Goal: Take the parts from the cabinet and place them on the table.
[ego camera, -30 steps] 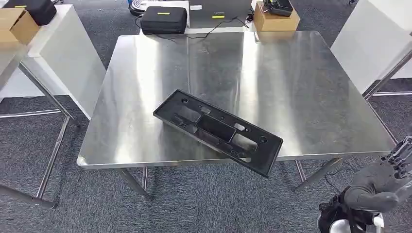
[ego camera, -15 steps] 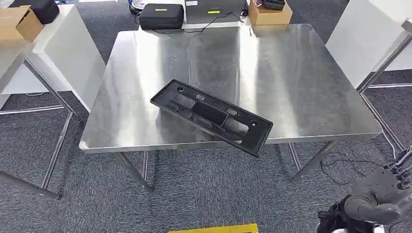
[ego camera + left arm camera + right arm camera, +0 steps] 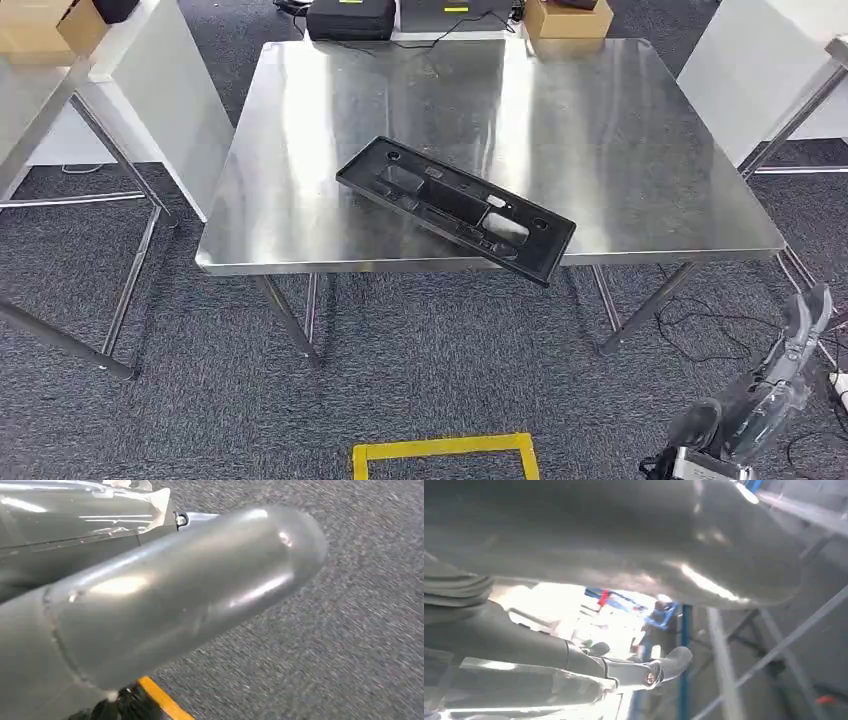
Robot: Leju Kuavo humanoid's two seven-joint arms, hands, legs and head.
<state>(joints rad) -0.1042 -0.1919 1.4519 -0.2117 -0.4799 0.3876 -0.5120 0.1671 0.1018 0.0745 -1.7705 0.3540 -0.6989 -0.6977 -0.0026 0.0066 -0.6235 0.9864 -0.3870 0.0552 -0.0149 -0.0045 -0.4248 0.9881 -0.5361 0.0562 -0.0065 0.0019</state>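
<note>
The black part (image 3: 456, 207) lies flat on the table (image 3: 620, 150), at its near edge, one corner overhanging. The right hand (image 3: 775, 385) hangs low, well apart from the table; its grip seems empty, though blur leaves that uncertain.

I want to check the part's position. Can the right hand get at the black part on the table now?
Probably not from here. The right hand hangs low beside the body, over the carpet, well short of the black part, which overhangs the near edge of the table. Nothing blocks the way.
</note>
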